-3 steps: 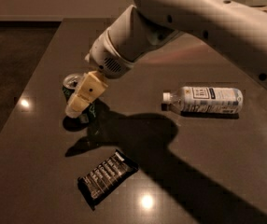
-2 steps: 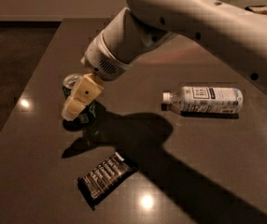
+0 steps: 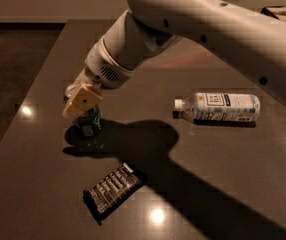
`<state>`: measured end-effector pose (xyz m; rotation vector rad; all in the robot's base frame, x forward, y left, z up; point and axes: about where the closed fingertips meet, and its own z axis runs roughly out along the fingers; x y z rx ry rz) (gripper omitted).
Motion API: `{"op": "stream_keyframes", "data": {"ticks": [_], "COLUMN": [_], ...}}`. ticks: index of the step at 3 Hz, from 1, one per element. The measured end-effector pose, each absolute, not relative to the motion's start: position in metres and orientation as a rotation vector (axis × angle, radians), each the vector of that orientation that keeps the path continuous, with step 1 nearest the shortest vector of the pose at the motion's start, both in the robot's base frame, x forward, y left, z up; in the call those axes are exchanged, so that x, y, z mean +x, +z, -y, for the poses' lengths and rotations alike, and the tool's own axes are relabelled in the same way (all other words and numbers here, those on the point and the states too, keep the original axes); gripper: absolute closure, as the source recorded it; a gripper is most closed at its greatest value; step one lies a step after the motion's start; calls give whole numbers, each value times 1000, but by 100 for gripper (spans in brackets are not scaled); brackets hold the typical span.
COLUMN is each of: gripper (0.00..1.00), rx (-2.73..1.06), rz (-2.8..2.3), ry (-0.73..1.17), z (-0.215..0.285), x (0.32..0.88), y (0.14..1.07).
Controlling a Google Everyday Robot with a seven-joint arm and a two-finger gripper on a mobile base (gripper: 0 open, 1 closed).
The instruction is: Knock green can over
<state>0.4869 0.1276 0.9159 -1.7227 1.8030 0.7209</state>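
The green can [image 3: 89,122] stands on the dark table at the left, leaning a little; its silver top [image 3: 72,90] peeks out behind the gripper. My gripper [image 3: 82,102], with pale yellow fingers, sits right over the can's upper part and touches it, hiding most of its top. The big white arm reaches in from the upper right.
A clear plastic bottle [image 3: 219,107] with a white label lies on its side at the right. A dark snack packet [image 3: 112,190] lies flat in front of the can. The table's left edge [image 3: 28,91] runs close to the can.
The arm has shifted left and slightly down, pressing the gripper further over the can; the can looks more covered and slightly tilted. Bottle and packet have not moved.
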Motion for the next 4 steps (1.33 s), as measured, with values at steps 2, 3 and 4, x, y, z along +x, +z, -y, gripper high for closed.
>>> {"op": "stream_keyframes", "data": {"ticks": [2, 3, 4], "gripper": [88, 100, 100], "rx": [-1788, -1935, -2106], "rz": [-1881, -1938, -1972], "ry": [648, 506, 380], "z": [-103, -66, -41], "x": [502, 507, 499], "y": [922, 924, 918]}}
